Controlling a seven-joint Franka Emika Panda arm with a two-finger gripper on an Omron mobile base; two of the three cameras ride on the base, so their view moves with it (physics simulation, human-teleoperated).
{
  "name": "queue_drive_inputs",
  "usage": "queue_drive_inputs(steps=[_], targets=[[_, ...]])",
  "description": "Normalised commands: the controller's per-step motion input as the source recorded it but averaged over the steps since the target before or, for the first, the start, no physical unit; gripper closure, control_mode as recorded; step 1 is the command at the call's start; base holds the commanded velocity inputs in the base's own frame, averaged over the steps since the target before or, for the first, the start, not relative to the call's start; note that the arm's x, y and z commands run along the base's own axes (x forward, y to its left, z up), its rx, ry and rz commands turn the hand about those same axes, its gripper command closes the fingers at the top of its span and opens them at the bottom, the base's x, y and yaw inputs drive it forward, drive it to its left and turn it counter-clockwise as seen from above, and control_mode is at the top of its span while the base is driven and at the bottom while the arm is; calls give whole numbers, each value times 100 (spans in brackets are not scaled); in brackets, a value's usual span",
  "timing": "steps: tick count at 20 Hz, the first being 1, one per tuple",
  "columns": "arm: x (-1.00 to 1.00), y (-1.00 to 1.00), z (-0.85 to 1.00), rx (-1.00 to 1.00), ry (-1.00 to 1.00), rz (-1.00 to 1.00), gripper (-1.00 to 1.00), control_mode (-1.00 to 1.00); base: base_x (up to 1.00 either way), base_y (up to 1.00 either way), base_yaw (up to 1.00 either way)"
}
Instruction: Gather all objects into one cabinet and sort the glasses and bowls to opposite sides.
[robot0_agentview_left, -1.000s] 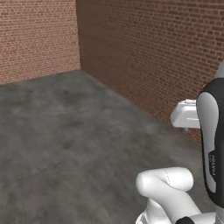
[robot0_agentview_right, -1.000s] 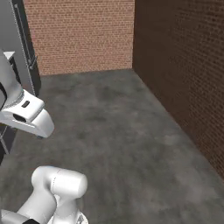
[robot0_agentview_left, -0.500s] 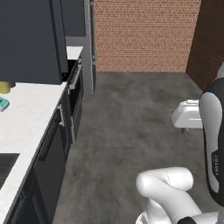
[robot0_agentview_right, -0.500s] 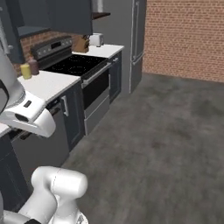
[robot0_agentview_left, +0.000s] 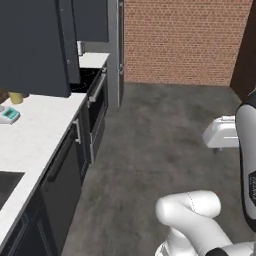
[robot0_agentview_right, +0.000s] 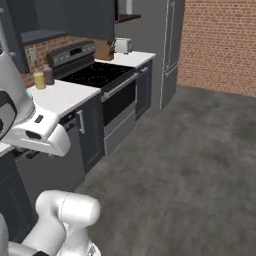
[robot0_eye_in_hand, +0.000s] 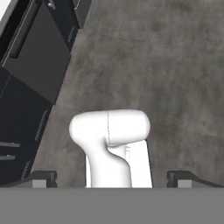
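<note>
Open gripper (robot0_eye_in_hand: 112, 178) hanging above a grey kitchen floor (robot0_eye_in_hand: 144, 65), with dark base cabinets (robot0_eye_in_hand: 30, 70) along one side.

The two dark fingertips (robot0_eye_in_hand: 41, 178) stand wide apart at the lower corners of the view, nothing between them. The floor is mottled grey concrete and takes up the upper and right parts. On the left run the dark grey cabinet fronts, one with a long dark bar handle (robot0_eye_in_hand: 24, 29) near the top, lower ones with short pale handles (robot0_eye_in_hand: 8, 144).

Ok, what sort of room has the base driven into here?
A home kitchen, by the look of it: a black-topped stainless range set into a white countertop, dark grey wall cabinets above, and a tall grey refrigerator against a red brick wall.
</note>
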Motion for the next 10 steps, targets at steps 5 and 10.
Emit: queue_drive_inputs(steps=[5,10], targets=[[0,0,0,0,0,0,-100,100,67,-85,10],[0,0,0,0,0,0,-100,100,88,-99,13]])
